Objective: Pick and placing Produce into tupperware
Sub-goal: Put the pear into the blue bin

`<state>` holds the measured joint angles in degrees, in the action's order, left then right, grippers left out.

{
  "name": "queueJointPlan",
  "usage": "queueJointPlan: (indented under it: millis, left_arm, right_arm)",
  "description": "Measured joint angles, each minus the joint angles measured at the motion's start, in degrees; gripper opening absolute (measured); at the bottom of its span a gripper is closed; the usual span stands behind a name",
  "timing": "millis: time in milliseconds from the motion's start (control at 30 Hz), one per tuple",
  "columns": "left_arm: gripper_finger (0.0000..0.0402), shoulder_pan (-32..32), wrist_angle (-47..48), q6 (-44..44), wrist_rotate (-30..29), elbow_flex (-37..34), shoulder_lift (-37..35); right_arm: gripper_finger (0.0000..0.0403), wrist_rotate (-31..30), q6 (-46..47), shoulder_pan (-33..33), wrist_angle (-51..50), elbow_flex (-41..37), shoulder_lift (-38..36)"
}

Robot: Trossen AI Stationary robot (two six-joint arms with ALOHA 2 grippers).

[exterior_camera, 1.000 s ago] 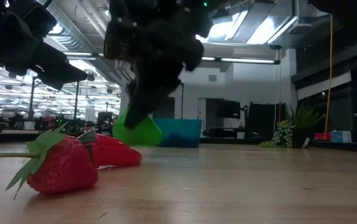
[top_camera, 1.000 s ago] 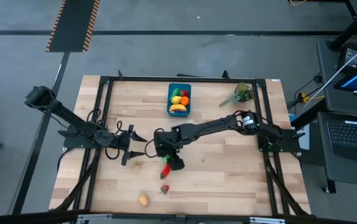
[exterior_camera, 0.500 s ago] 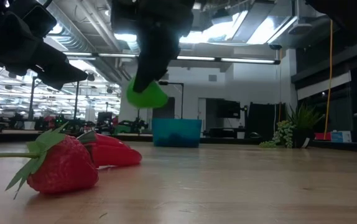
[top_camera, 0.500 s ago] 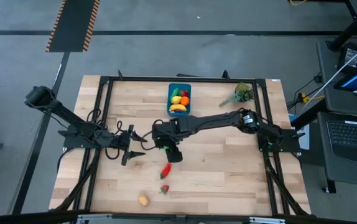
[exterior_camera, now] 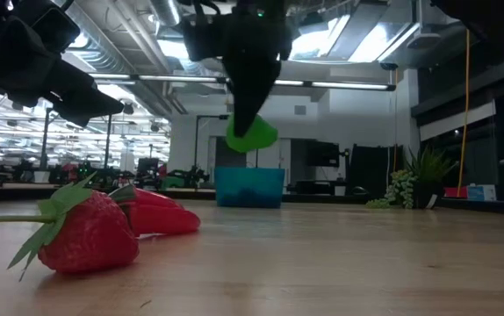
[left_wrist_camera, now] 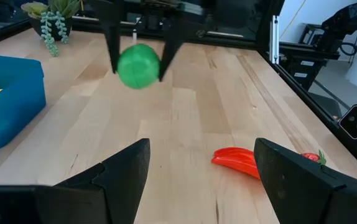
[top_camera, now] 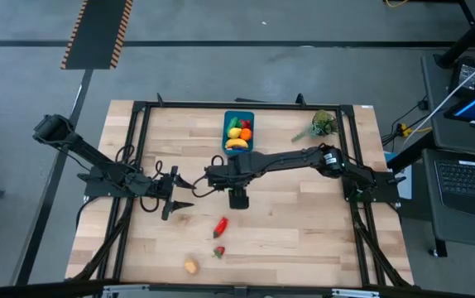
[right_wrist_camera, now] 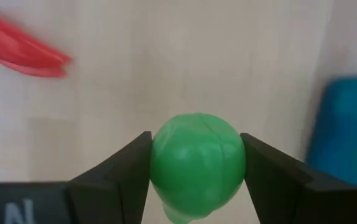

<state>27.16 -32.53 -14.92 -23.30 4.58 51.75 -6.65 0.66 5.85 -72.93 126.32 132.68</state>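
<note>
On the near part of the wooden table, a small orange-yellow toy lies alone near the front edge. Just beyond it is a strawberry, matte red with a ragged green leaf cap, and next to that a smooth, glossy red pepper, long and tapering.

Farther in, the left gripper hovers over the left half of the table with its two dark, flat fingers spread wide and nothing between them.

At mid-table, the right gripper is clamped on a round green toy fruit; its dark fingers press against both sides of the ball. The fruit is smooth plastic with faint moulded ridges. In the low view it hangs clear above the tabletop, in front of the tub.

Beyond it, at the far middle of the table, stands the tupperware, a teal-blue rectangular tub with rounded corners. It already holds a yellow banana, an orange and other green and red pieces.

To its right, near the far right corner, stands a potted succulent plant.
</note>
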Motion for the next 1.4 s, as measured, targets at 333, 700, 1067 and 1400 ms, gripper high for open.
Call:
queueJointPlan:
  millis: [333, 700, 1067, 1400]
  left_arm:
    - [0.0280, -0.01, 0.00, 0.02, -0.01, 0.00, 0.00]
    - [0.0280, -0.02, -0.02, 0.02, -0.01, 0.00, 0.00]
    - [0.0280, -0.02, -0.02, 0.04, -0.01, 0.00, 0.00]
    - [0.0280, -0.02, -0.02, 0.04, -0.01, 0.00, 0.00]
  right_arm:
    - [0.0218, -7.19, 2.37, -0.73, -6.99, 0.00, 0.00]
    - [0.0218, -13.90, 5.58, -3.24, -12.83, -0.02, -0.59]
    - [0.0217, -15.37, 5.28, -5.06, -10.97, -0.04, -0.85]
    - [0.0217, -15.30, 3.34, -8.06, -9.10, -0.04, -0.84]
